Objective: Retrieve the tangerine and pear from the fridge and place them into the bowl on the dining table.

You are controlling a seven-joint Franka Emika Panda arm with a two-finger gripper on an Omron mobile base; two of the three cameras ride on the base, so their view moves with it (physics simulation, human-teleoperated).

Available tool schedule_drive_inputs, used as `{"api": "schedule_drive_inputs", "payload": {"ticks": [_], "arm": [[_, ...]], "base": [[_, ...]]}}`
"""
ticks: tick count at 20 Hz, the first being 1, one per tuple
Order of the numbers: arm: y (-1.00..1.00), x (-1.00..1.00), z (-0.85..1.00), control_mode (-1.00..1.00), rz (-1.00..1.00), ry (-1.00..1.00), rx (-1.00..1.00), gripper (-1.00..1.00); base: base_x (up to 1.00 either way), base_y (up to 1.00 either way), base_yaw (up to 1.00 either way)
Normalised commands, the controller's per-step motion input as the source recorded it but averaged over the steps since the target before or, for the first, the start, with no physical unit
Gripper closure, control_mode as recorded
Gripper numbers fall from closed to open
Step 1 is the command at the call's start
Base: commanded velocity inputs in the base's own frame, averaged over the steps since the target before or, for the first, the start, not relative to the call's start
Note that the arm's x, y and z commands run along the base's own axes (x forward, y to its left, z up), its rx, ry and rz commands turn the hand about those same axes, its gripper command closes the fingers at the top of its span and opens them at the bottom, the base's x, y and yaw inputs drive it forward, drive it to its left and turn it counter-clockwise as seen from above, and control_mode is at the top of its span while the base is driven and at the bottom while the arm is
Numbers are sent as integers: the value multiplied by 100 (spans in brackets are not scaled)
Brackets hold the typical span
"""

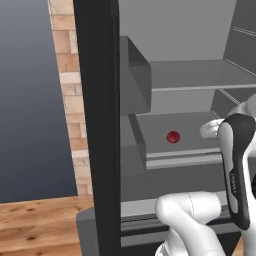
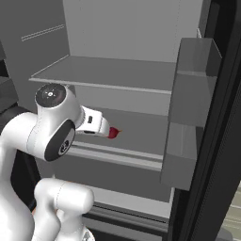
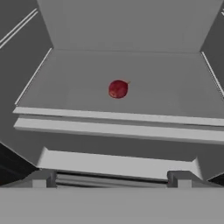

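The fridge [image 1: 200, 75] stands open, showing its pale grey shelved interior [image 2: 117, 73]. The pear [image 1: 173, 137], small, dark red and roundish, lies alone on the lower shelf [image 3: 131, 65]. In the hand view the pear [image 3: 118, 89] sits near the middle of that shelf, well ahead of my gripper [image 3: 113, 178], whose fingertips [image 3: 43, 178] stand wide apart and empty. From the right base view the white hand [image 2: 96, 123] points at the pear [image 2: 113, 133], just short of it. The tangerine, bowl and dining table are out of view.
A black fridge door [image 1: 95, 125] stands open on the left, with grey door bins [image 1: 135, 75] beside the shelves. The other door's bins [image 2: 193, 89] jut in on the right. An upper shelf [image 2: 108, 70] hangs above the pear. Brick wall [image 1: 67, 75] and wooden floor [image 1: 35, 225] lie further left.
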Motion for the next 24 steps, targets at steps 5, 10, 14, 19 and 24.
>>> {"api": "schedule_drive_inputs", "payload": {"ticks": [5,10,14,19,24], "arm": [[34,30,-42,-100,0,1,-1,-100],[20,43,-26,-100,0,0,0,-100],[1,42,-12,-100,-2,0,0,-100],[0,37,-9,-100,-2,3,0,-100],[0,31,-14,-100,-1,4,0,-100]], "base": [[0,0,0],[0,0,0],[0,0,0],[0,0,0],[0,0,0]]}}
